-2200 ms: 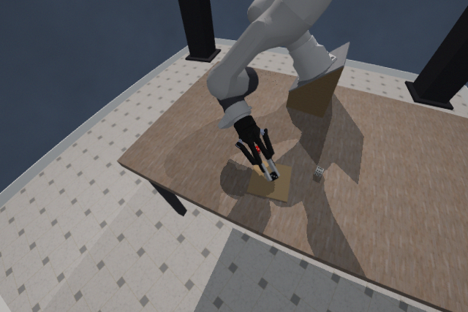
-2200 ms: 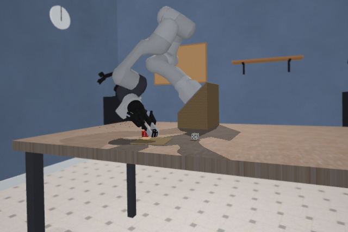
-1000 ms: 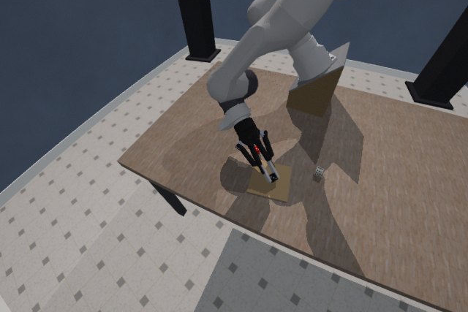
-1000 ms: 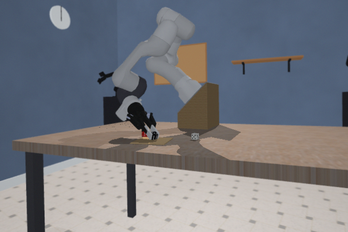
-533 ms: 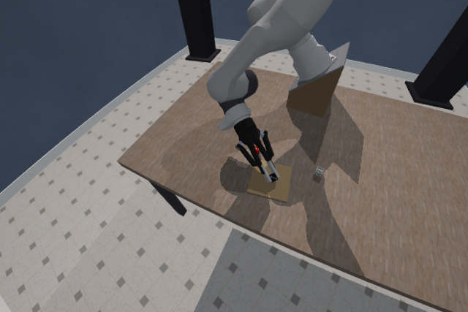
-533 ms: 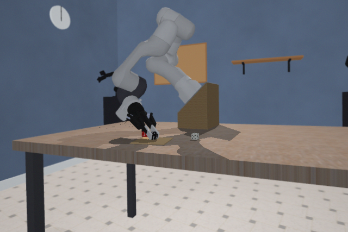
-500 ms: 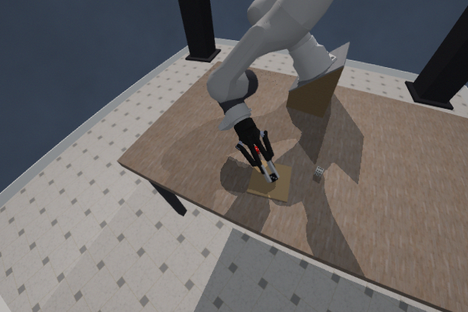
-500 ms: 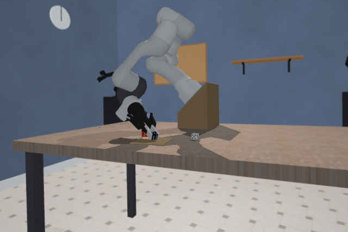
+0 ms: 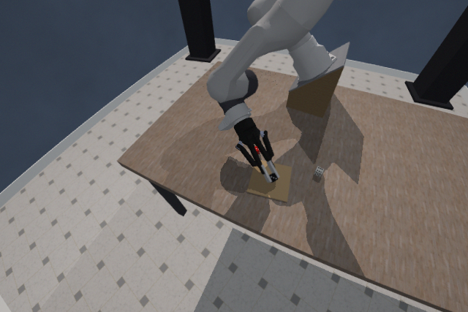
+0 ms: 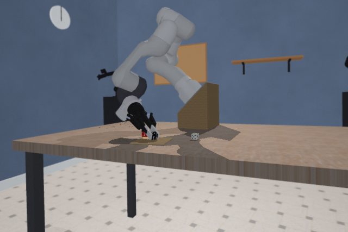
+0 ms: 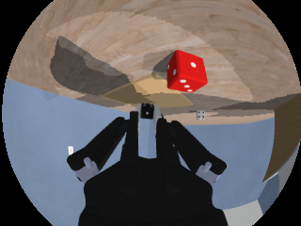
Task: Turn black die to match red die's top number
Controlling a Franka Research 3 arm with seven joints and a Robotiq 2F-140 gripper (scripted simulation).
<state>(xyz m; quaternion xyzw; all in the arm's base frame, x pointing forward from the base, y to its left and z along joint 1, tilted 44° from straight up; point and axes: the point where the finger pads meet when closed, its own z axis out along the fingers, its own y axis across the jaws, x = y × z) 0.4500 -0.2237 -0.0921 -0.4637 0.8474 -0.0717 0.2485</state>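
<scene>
Gripper [image 9: 271, 177] nearly closed, pinching black die [image 9: 273, 177] low over mat [image 9: 281, 188]; mid-turn, next match red die [image 11: 186, 72], set down, release
</scene>
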